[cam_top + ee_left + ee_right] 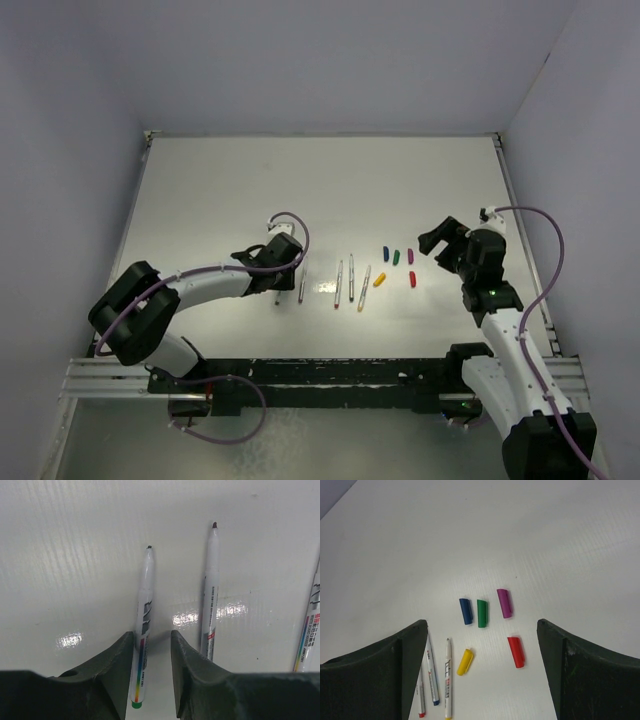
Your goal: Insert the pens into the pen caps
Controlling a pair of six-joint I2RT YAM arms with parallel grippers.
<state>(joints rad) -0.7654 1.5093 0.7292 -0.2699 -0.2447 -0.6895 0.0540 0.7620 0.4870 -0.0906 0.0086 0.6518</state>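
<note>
Several thin silver pens lie side by side in the middle of the table (200, 200). My left gripper (152, 633) is down over the leftmost one, a green-ended pen (145, 595). That pen rests against the left finger (112, 665); a gap separates it from the right finger, so the jaws are open around it. A second pen (211, 580) lies just outside the right finger. Several caps lie to the right: blue (465, 611), green (481, 613), magenta (504, 602), red (516, 651), yellow (465, 661). My right gripper (481, 622) hovers open above them, holding nothing.
Three more pens (351, 283) lie between the left gripper (280, 265) and the caps (398, 262). The right gripper (440, 245) is right of the caps. White walls enclose the table on the far, left and right sides.
</note>
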